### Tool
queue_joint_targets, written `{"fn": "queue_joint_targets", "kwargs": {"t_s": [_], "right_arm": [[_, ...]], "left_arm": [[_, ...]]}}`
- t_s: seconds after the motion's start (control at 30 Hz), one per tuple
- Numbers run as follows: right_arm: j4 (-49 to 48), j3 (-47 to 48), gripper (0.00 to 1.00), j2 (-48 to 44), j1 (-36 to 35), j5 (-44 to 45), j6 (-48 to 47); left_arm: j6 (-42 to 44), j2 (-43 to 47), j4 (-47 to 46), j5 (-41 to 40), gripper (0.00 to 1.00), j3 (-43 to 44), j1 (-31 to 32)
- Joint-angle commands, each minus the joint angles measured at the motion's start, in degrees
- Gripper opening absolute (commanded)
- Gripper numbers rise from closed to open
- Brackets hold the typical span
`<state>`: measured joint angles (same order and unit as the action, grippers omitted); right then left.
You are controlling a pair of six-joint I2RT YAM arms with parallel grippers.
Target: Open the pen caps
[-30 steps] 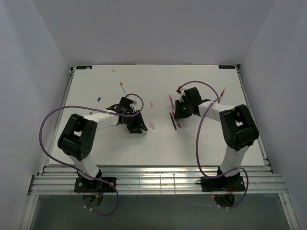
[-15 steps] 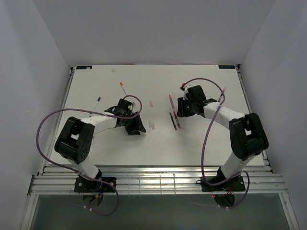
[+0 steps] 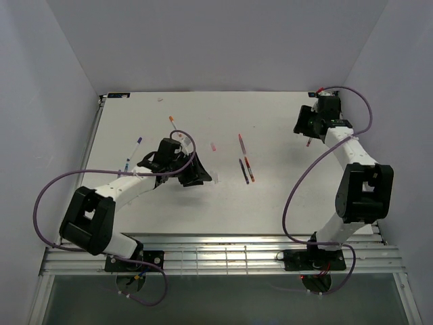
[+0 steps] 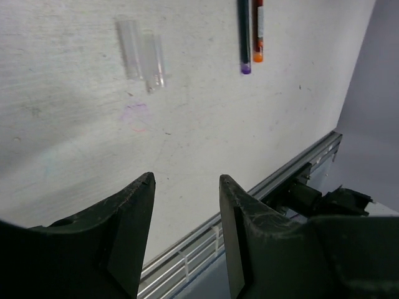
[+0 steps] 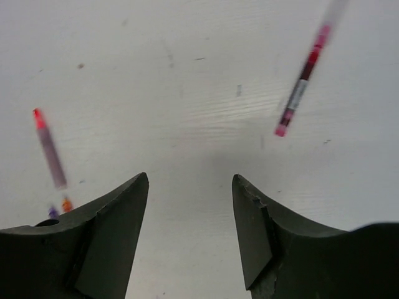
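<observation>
Translucent pen caps (image 4: 154, 59) lie side by side.

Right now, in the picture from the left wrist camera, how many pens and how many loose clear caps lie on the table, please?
Pens: 2, a dark pen with a purple end and a red pen with an orange end.
Clear caps: 2, the left cap and the right cap, side by side.
Total: 4.
</observation>
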<state>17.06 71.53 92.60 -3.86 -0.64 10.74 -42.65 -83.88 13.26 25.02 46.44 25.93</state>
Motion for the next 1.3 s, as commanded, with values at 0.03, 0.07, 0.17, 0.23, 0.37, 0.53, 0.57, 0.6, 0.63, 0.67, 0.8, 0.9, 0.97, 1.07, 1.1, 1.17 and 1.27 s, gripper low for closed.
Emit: {"fn": "queue_joint_targets", "kwargs": {"t_s": [0.03, 0.07, 0.17, 0.23, 0.37, 0.53, 0.57, 0.6, 0.63, 0.67, 0.8, 0.9, 0.97, 1.07, 1.1, 1.17, 1.27], "right_arm": [[3.15, 6.58, 0.63, 7.58, 7.1, 1.26, 4.01], [4.11, 8.0, 0.63, 8.9, 8.15, 1.61, 4.2], [6.4, 13.54, 0.64, 14.35, 8.78, 6.78, 4.9], [6.32, 15.39, 0.64, 17.87, 9.04, 6.89, 5.08], [6.15, 20.92, 0.64, 24.02, 9.22, 6.09, 5.6], [6.15, 25.15, 0.63, 30.62, 9.22, 7.41, 6.22], [5.88, 25.41, 0.63, 31.06, 9.22, 7.5, 6.22], [5.45, 25.85, 0.63, 31.85, 9.22, 7.67, 6.22], [5.44, 26.03, 0.63, 32.38, 9.22, 8.46, 6.22], [5.44, 26.12, 0.63, 32.64, 9.22, 8.73, 6.22], [4.74, 26.21, 0.61, 34.4, 9.22, 9.35, 6.05], [4.91, 26.73, 0.54, 35.72, 9.13, 9.43, 6.04], [4.91, 26.39, 0.47, 36.07, 9.13, 9.61, 6.13], [5.18, 25.77, 0.31, 36.34, 8.96, 10.31, 6.05], [5.35, 25.77, 0.26, 36.43, 8.87, 10.57, 6.13], [5.53, 26.47, 0.15, 37.04, 8.61, 11.01, 5.78], [8.07, 29.71, 0.08, 38.36, 7.99, 11.72, 5.17]], "left_arm": [[-2.87, 5.56, -4.03, 4.25, 0.56, -1.08, 2.54], [-3.05, 6.96, -3.85, 4.25, 0.57, -1.26, 2.8], [-4.01, 8.72, -4.03, 4.25, 0.57, -1.96, 3.16], [-4.28, 9.87, -4.29, 4.08, 0.57, -2.4, 3.6], [-4.46, 9.96, -4.99, 4.52, 0.57, -3.1, 3.69], [-3.23, 7.68, -4.56, 5.48, 0.57, -2.84, 3.77], [-3.23, 7.5, -4.38, 5.57, 0.57, -2.93, 3.77], [-3.14, 7.41, -4.38, 5.66, 0.57, -3.02, 3.77], [-2.79, 7.32, -4.38, 5.57, 0.57, -3.1, 3.77], [-2.61, 7.15, -4.29, 5.57, 0.57, -3.1, 3.77], [-1.64, 6.45, -3.33, 5.66, 0.57, -2.58, 3.77], [-1.2, 6.09, -2.71, 5.75, 0.57, -2.49, 3.77], [-0.94, 6.09, -2.18, 5.83, 0.57, -2.4, 3.77], [-0.59, 6.88, -1.31, 5.75, 0.57, -2.4, 3.77], [-0.33, 7.14, -1.04, 5.4, 0.57, -2.49, 3.77], [-0.15, 7.94, -0.34, 5.13, 0.57, -2.58, 3.77], [0.11, 8.64, 0.8, 4.95, 0.57, -2.58, 3.77]]}}
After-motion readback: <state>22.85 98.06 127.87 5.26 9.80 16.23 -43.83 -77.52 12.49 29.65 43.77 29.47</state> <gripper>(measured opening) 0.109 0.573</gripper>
